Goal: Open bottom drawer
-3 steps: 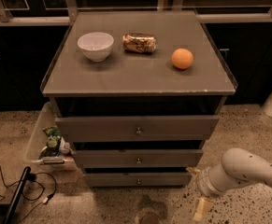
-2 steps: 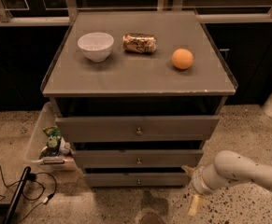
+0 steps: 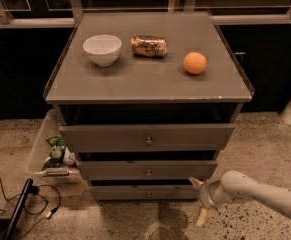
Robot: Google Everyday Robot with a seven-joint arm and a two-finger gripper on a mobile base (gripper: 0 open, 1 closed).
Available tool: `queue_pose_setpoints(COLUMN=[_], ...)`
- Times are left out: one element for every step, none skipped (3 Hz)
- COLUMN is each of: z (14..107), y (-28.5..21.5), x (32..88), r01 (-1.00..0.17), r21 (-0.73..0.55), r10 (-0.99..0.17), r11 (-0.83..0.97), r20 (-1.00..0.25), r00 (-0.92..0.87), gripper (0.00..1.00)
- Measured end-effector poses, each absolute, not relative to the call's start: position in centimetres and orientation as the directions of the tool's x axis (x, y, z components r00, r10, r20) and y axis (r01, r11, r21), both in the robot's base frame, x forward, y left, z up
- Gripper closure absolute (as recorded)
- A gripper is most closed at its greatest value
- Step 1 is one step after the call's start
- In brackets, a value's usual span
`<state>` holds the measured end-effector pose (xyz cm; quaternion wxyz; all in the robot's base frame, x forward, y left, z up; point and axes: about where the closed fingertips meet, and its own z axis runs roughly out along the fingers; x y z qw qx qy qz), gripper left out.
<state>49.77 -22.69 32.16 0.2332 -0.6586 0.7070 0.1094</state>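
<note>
Down near the speckled floor, your gripper has edged toward the bottom drawer, fingers spread apart; its knob is not yet grasped.

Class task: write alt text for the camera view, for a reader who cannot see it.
A robot's gripper, fingers spread, hangs by the right end of the bottom drawer of a grey three-drawer cabinet, not touching its knob. On top sit a white bowl, a can lying on its side and an orange.
</note>
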Motion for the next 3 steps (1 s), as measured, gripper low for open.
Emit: queue_pose_setpoints(z=[27.6, 27.6, 25.5], y=[-23.3, -23.3, -22.2], x=[51.6, 51.6, 51.9], r01=[-0.980, -0.980, -0.980], r21=[-0.137, -0.137, -0.173], r10=[-0.875, -0.875, -0.887], r11=[0.142, 0.141, 0.096], r20=[-0.480, -0.480, -0.462], r00=[-0.059, -0.059, -0.005], gripper=[0.00, 0.00, 0.00])
